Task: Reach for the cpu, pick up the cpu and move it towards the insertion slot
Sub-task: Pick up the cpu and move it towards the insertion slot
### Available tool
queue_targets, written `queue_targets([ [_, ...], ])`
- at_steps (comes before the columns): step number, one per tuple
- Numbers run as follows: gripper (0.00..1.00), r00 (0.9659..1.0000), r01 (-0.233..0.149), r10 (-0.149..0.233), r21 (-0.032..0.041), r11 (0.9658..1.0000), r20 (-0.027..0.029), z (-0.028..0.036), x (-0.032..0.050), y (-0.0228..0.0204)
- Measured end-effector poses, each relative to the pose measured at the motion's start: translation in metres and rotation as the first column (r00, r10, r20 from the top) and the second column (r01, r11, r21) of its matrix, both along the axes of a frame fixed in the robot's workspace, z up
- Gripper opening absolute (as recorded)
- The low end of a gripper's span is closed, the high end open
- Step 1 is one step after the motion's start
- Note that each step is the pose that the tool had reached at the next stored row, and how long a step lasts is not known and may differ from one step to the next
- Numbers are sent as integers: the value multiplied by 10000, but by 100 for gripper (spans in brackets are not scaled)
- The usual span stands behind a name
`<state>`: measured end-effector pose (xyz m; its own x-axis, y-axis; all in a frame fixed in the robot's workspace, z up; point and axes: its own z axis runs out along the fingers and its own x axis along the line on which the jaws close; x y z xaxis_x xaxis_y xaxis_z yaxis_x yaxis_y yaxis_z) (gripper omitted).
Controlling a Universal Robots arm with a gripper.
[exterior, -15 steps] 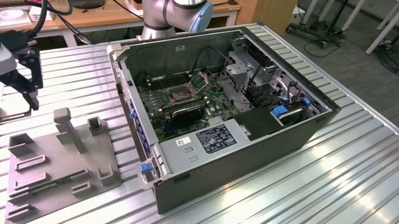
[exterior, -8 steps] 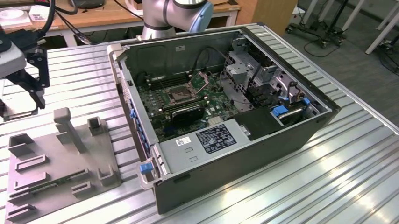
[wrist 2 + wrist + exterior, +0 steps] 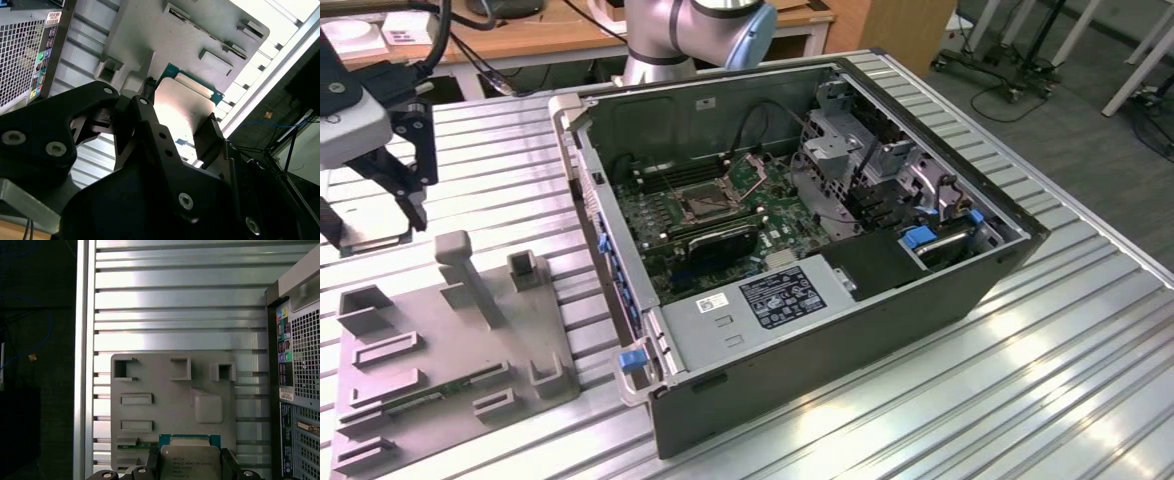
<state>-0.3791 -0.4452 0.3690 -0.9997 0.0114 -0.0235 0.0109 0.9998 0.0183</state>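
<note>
My jaws grip the cpu (image 3: 190, 462), seemingly lifted off the tray (image 3: 165, 385), at the exterior view's upper left. Pickup done; slot (image 3: 706, 205) sits mid-frame in the case (image 3: 854, 330), well apart, carry unfinished.

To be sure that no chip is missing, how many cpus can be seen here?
1. The cpu sits between the fingers of the gripper, near the grey tray, in both wrist views. The insertion slot in the case looks empty.

glossy silver metal cpu (image 3: 190, 462), matt grey plastic tray (image 3: 165, 385), ribbed shiny metal table (image 3: 175, 305)
</note>
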Motion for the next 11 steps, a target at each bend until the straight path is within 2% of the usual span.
queue_targets([
  [11, 55, 10000, 0, 0, 0, 10000, -1, 0, 67, 0],
])
